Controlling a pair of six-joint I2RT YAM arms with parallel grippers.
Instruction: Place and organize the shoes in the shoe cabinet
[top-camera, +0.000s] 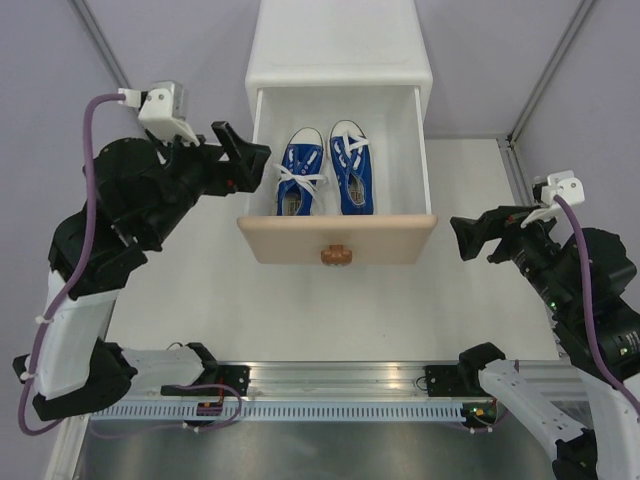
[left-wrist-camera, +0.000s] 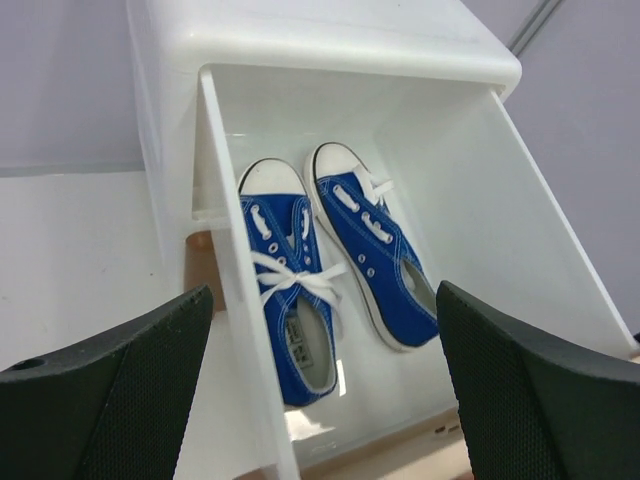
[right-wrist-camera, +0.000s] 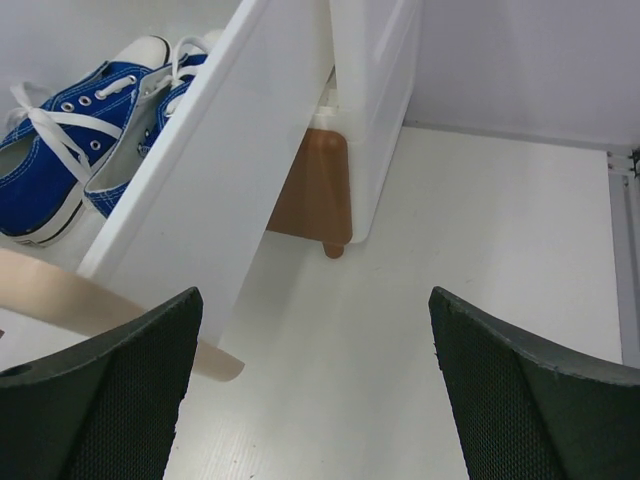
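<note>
The white shoe cabinet (top-camera: 340, 45) stands at the back of the table with its upper drawer (top-camera: 337, 238) pulled out. Two blue shoes (top-camera: 301, 172) (top-camera: 351, 167) with white laces lie side by side in the drawer, toes toward the back. My left gripper (top-camera: 250, 160) hovers open and empty at the drawer's left wall. In the left wrist view the left gripper (left-wrist-camera: 320, 400) looks down over that wall onto the blue shoes (left-wrist-camera: 290, 300). My right gripper (top-camera: 462, 238) stands open and empty, just right of the beige drawer front. The right gripper (right-wrist-camera: 315, 400) is above bare table.
The beige drawer front carries a brown knob (top-camera: 337, 255) facing the arms. Under the open drawer show the brown lower drawer front (right-wrist-camera: 312, 185) and a small foot (right-wrist-camera: 335, 248). A metal rail (top-camera: 340, 385) runs along the near edge.
</note>
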